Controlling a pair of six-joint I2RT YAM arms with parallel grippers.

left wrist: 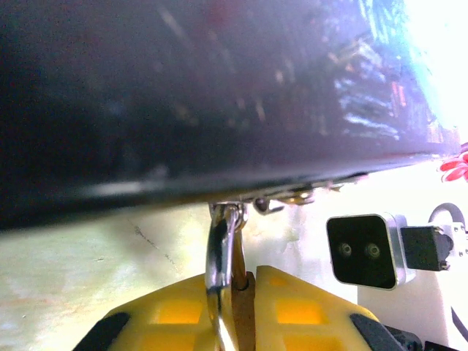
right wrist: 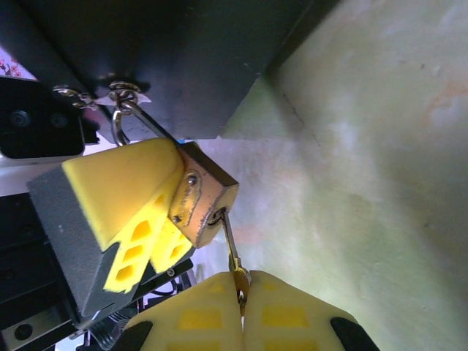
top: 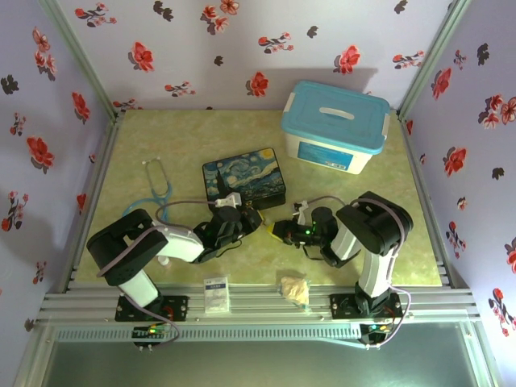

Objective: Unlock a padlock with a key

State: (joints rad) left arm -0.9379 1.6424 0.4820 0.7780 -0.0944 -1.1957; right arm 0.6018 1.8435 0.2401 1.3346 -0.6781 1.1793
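Right wrist view: our right claw (right wrist: 241, 296) is clenched on the key (right wrist: 231, 248), whose tip sits in the keyhole of the padlock (right wrist: 203, 199). Our left claw (left wrist: 245, 285) grasps the padlock body, its shackle hooked through the hasp (right wrist: 124, 91) of the painted box (right wrist: 183, 58) on the counter (right wrist: 365, 183).

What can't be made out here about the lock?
- Right wrist view: key bow hidden between right fingers; blade tip inside padlock.
- Left wrist view: padlock body buried between left fingers; painted box blurred.
- Top view: padlock and key too small to resolve.
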